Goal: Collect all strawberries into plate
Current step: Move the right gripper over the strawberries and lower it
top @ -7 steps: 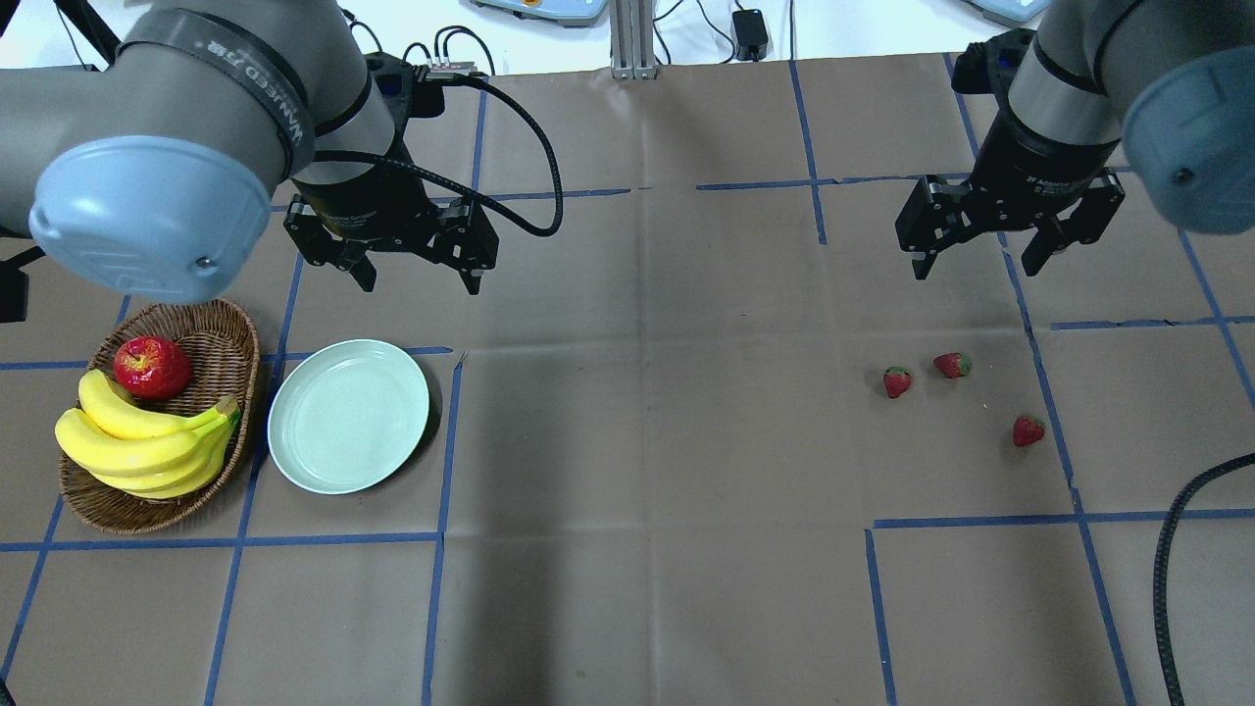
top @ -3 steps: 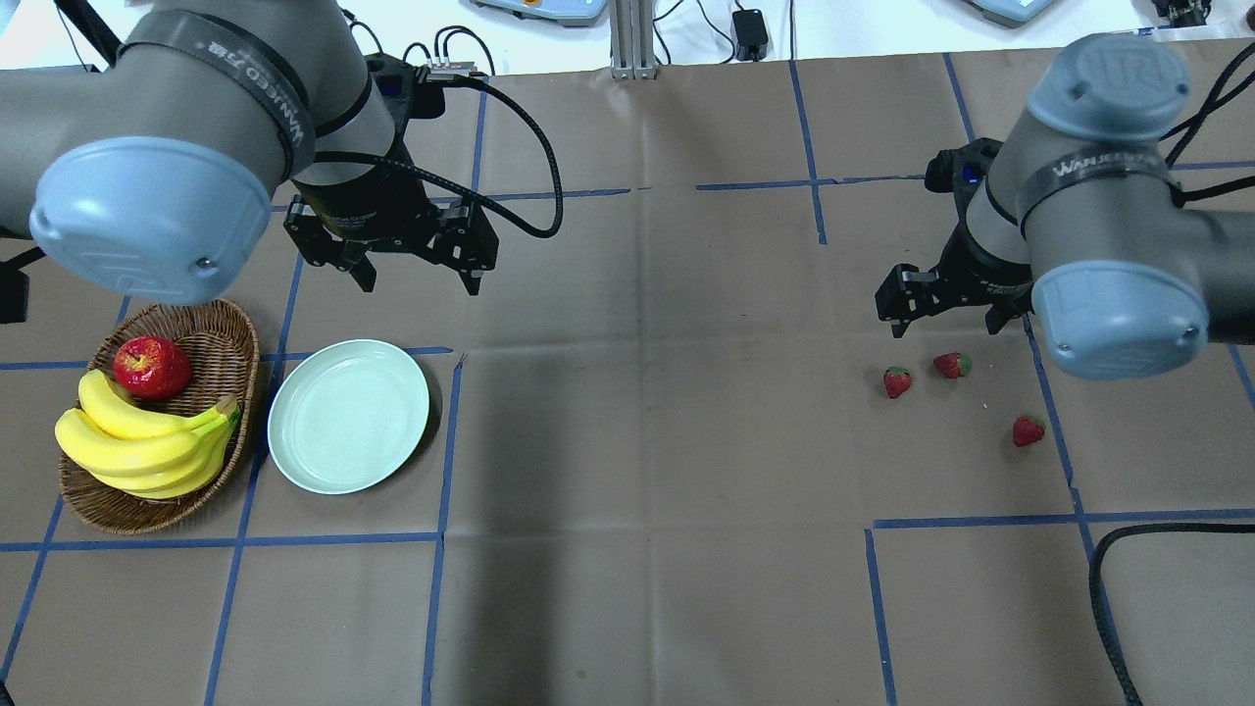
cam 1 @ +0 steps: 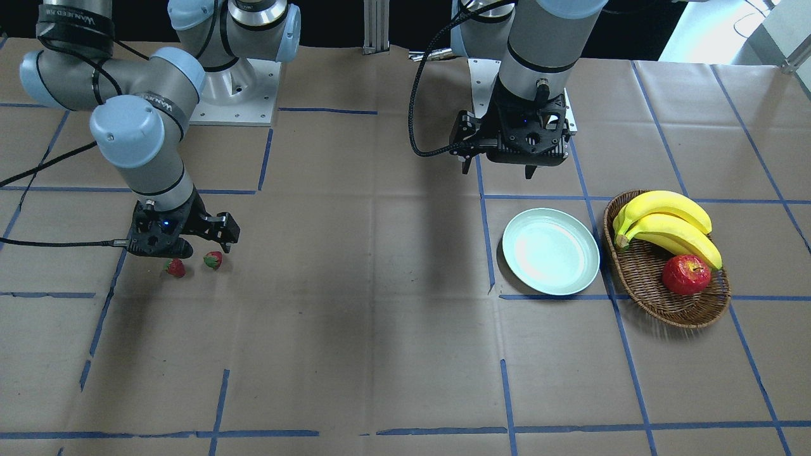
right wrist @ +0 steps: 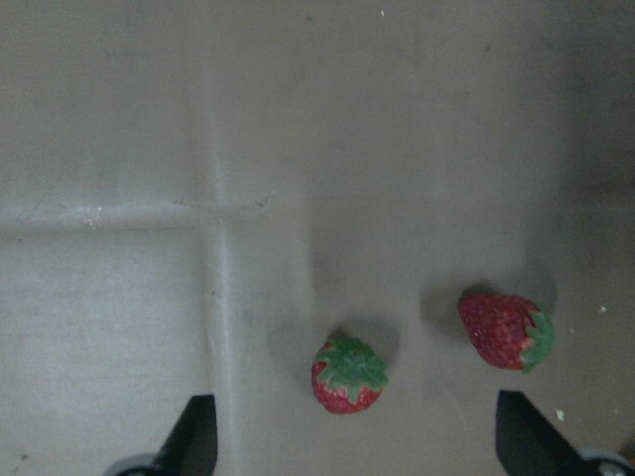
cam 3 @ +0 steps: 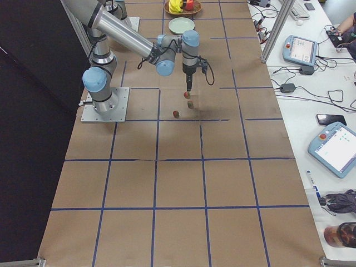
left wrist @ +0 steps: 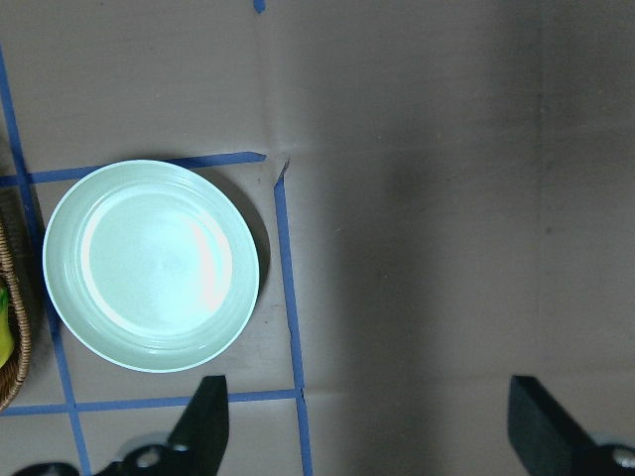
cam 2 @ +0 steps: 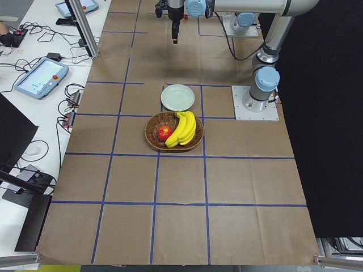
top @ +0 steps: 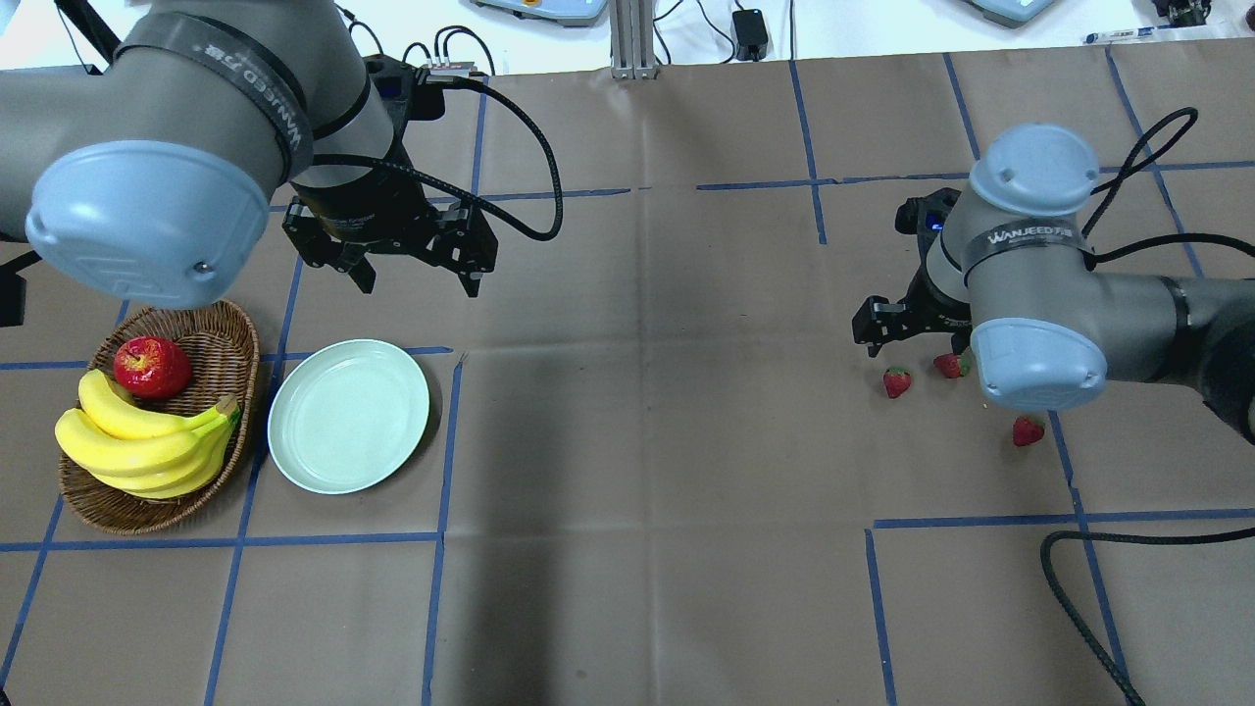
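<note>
Three strawberries [top: 897, 381] lie on the desk close by the right end effector [top: 914, 341], one almost centred beneath its wide-spread jaws, while the empty plate [top: 348, 416] sits well apart, near the equally wide left end effector [top: 420, 286].

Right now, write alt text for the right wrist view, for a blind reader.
Two red strawberries lie apart on brown paper, from above: the middle strawberry shows its green top, the right-hand strawberry lies on its side. The open right gripper shows as two dark fingertips at the bottom edge.
</note>
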Action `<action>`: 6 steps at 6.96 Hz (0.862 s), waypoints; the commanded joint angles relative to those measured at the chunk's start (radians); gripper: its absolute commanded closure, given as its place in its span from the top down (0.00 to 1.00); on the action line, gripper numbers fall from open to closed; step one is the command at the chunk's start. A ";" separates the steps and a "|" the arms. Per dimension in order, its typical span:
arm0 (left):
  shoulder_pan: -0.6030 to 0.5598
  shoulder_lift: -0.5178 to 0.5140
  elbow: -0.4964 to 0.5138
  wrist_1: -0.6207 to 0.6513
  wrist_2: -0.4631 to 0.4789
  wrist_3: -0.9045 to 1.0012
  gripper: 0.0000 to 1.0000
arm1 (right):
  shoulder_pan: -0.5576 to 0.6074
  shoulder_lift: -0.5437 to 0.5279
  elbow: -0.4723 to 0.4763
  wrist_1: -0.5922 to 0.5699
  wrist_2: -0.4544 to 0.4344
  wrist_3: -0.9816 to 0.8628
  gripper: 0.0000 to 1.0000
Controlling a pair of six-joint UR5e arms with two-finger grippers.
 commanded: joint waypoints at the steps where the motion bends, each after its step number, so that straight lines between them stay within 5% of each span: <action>1: 0.000 0.001 -0.002 0.000 0.000 0.002 1.00 | 0.000 0.089 0.006 -0.046 -0.002 0.005 1.00; 5: 0.000 -0.007 -0.002 0.000 -0.006 0.003 1.00 | -0.001 0.097 0.006 0.027 0.007 0.009 0.98; 6: 0.000 -0.012 -0.002 0.000 -0.009 0.006 1.00 | -0.001 0.098 0.006 0.024 0.008 0.009 0.84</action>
